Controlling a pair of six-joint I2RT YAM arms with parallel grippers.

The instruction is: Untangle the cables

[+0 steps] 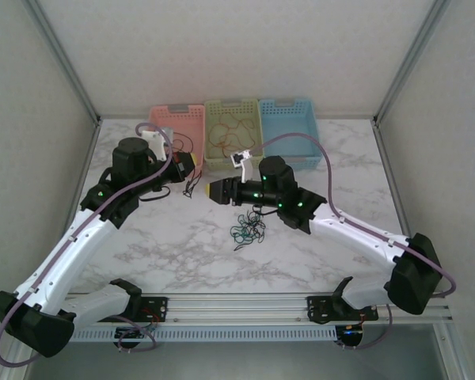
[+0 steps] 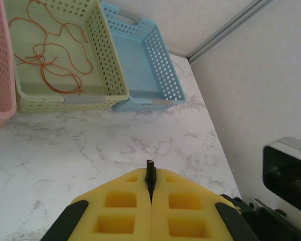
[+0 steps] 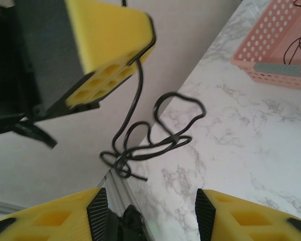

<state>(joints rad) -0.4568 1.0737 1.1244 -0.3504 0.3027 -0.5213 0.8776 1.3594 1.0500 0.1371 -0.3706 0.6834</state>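
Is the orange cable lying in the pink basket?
No, the orange cable lies loosely coiled inside the green basket, which stands between the pink basket and the blue basket.

Top view looks down on the green basket (image 1: pixel 233 104) from high, far back; left wrist view shares it, nearer; right wrist view faces left of it.

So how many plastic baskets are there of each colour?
Pink perforated plastic basket: 1
Pale green perforated plastic basket: 1
Blue perforated plastic basket: 1
Total: 3
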